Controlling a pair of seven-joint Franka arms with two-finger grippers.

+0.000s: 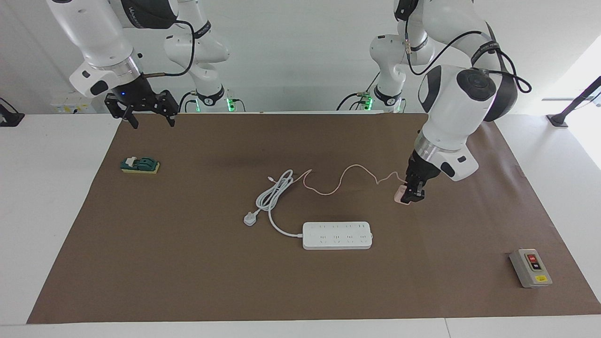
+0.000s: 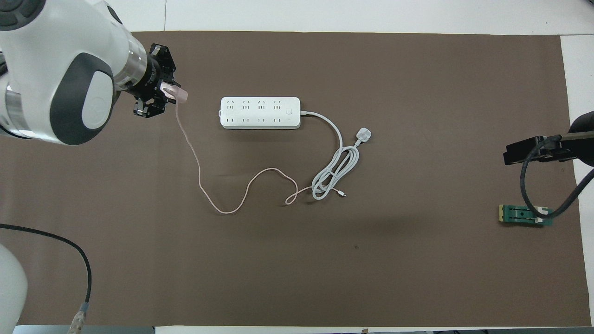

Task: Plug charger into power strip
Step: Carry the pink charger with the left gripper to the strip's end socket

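While my right tool (image 1: 149, 112) waits spread wide, my left tool (image 1: 414, 194) pinches the smooth pink cube charger (image 1: 400, 195) beside the flat white power strip (image 1: 337, 235).

My desk (image 1: 188, 281) carries a brown mat (image 1: 141, 263) with the power strip (image 1: 337, 235) near its middle. Nearer me than the strip lie its coiled white cord (image 1: 274, 192) and the charger (image 1: 400, 195)'s pink cable (image 1: 347, 176). A grey switch box (image 1: 530, 267) sits toward my left arm's end, a green block (image 1: 140, 165) toward my right arm's.
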